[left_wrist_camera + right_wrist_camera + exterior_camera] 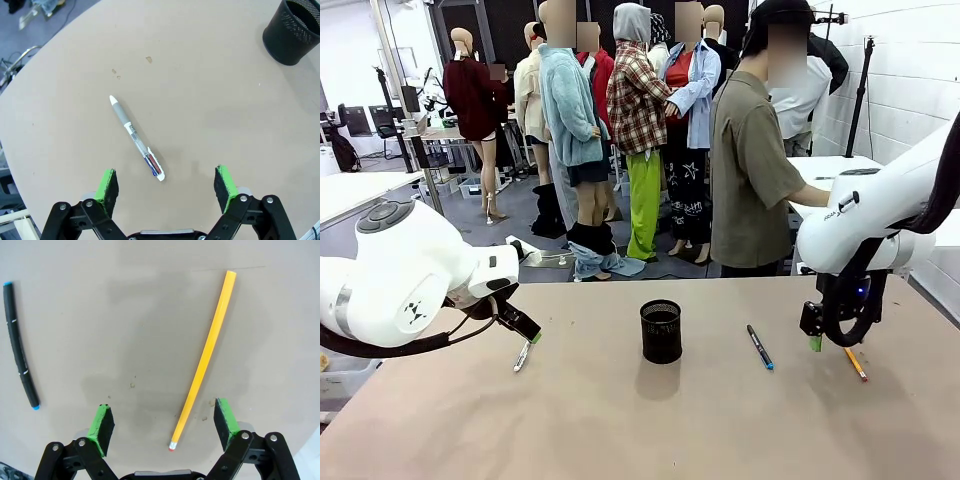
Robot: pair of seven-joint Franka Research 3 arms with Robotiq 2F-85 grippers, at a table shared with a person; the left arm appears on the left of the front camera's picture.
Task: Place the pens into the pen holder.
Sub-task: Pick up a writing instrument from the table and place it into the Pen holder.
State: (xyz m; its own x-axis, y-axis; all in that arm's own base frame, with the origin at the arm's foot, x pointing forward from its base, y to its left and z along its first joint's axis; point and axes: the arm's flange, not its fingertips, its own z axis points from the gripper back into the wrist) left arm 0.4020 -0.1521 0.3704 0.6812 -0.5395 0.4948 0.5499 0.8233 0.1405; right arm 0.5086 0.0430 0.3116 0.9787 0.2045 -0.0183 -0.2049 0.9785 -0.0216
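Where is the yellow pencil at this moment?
In the front view, the yellow pencil lies on the right side of the table, just right of the right gripper; the dark blue-tipped pen lies farther left, towards the pen holder.

We look across the counter (620, 430) from our side, wrist views close, facing down, front and left sharing pen holder (661, 331).

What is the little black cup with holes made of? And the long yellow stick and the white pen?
The small black cup looks like matte metal wire mesh: a fine grid of holes. The long yellow stick is probably painted wood, a pencil: glossy coat, eraser end. The white pen seems plastic: clear barrel, grey grip, perhaps rubber.
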